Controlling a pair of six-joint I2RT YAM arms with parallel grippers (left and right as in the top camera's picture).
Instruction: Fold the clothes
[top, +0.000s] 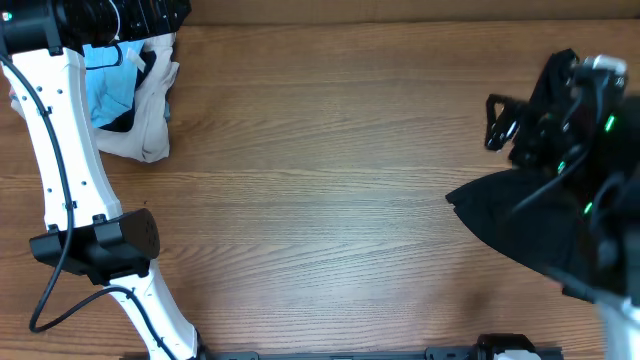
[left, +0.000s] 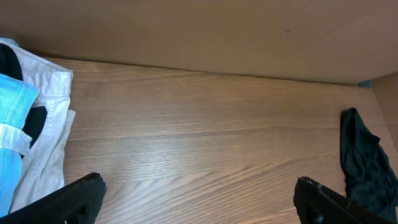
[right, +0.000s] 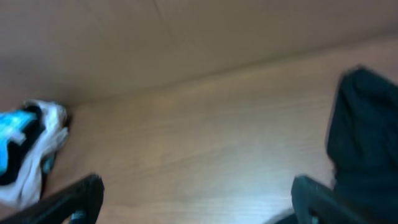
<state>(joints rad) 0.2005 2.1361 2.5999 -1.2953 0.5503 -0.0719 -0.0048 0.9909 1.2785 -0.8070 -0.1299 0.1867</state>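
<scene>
Wooden table (top: 330, 200) carries the clothes (top: 135, 100) at either end; left gripper (left: 199, 191) and right gripper (right: 196, 191) both gape wide, gripping nothing.

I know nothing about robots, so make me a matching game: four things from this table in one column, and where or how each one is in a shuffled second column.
1. blue T-shirt
2. beige garment
3. large black garment
4. left hand

a. open, holding nothing
b. lying alone on the right
c. pale outer layer, far-left corner
d. bright patch, far-left corner

Pairs: 1-d, 2-c, 3-b, 4-a
</scene>
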